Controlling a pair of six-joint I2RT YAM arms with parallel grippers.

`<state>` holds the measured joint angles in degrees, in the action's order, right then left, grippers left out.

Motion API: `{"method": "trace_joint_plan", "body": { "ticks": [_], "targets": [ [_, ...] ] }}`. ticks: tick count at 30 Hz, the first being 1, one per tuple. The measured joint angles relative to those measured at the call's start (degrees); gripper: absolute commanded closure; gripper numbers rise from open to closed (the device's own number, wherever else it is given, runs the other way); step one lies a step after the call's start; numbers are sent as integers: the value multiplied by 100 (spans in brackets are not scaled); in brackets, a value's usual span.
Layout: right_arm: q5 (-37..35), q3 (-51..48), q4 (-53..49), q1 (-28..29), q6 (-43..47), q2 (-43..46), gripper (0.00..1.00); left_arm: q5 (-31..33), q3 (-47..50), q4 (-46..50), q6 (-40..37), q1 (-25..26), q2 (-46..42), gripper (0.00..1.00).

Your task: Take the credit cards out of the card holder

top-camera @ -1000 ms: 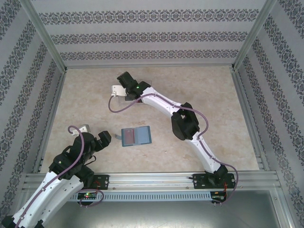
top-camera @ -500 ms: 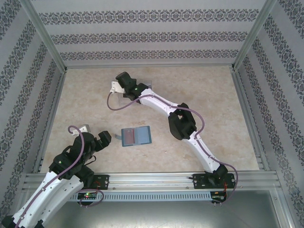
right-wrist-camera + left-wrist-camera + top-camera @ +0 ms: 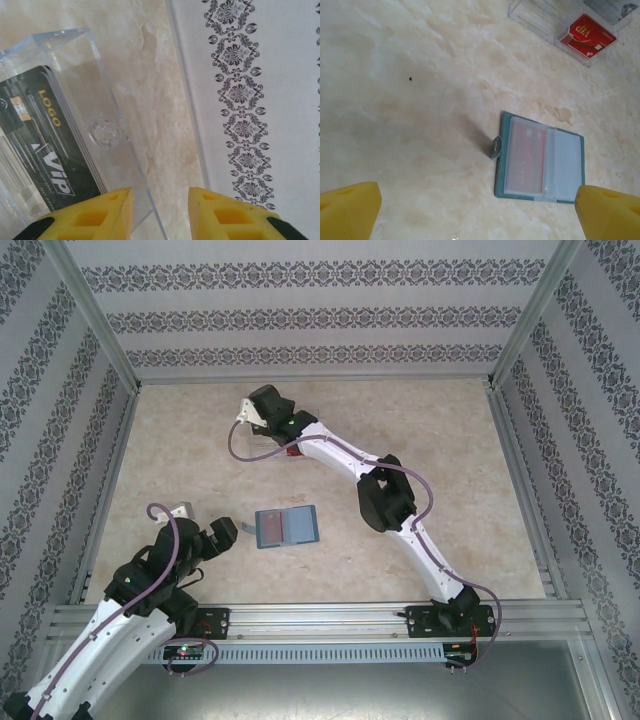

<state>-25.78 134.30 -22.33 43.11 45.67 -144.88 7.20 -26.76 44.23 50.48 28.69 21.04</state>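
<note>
The card holder (image 3: 287, 527) lies open and flat on the marble table, teal with clear pockets. In the left wrist view the card holder (image 3: 540, 161) has a red credit card (image 3: 526, 159) in its left pocket. Its right pocket looks pale. My left gripper (image 3: 226, 531) hovers just left of the holder, open wide, touching nothing; its yellow fingertips (image 3: 349, 209) frame the bottom of that view. My right gripper (image 3: 258, 412) is far back over the clear tray (image 3: 107, 100), its jaws apart. The tray's thin clear wall runs between the fingertips (image 3: 97, 212), which grip nothing.
The clear plastic tray (image 3: 545, 20) holds a red VIP card (image 3: 587, 32) and a black VIP card (image 3: 45, 150). A red card (image 3: 292, 450) shows beside the right arm. Patterned walls enclose the table; the back wall (image 3: 250, 100) is close to the right gripper.
The right gripper has shifted back, away from the card holder, and a red card now shows beside its arm. The left arm and the holder have not moved.
</note>
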Motion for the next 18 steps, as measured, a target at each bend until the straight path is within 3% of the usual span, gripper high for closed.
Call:
{"method": "trace_joint_plan", "body": {
  "ticks": [4,12,18],
  "targets": [
    [20,-682,9,0,-728,614,64,-236,7,-188,-120,0,103,2],
    [612,-2911,229,0,-2785,2997,64,-861,39,-922,-332,0,660,11],
    [1436,-4701,387,0,-4505,4518,66,-1300,87,-1530,-374,2,1266,28]
  ]
}}
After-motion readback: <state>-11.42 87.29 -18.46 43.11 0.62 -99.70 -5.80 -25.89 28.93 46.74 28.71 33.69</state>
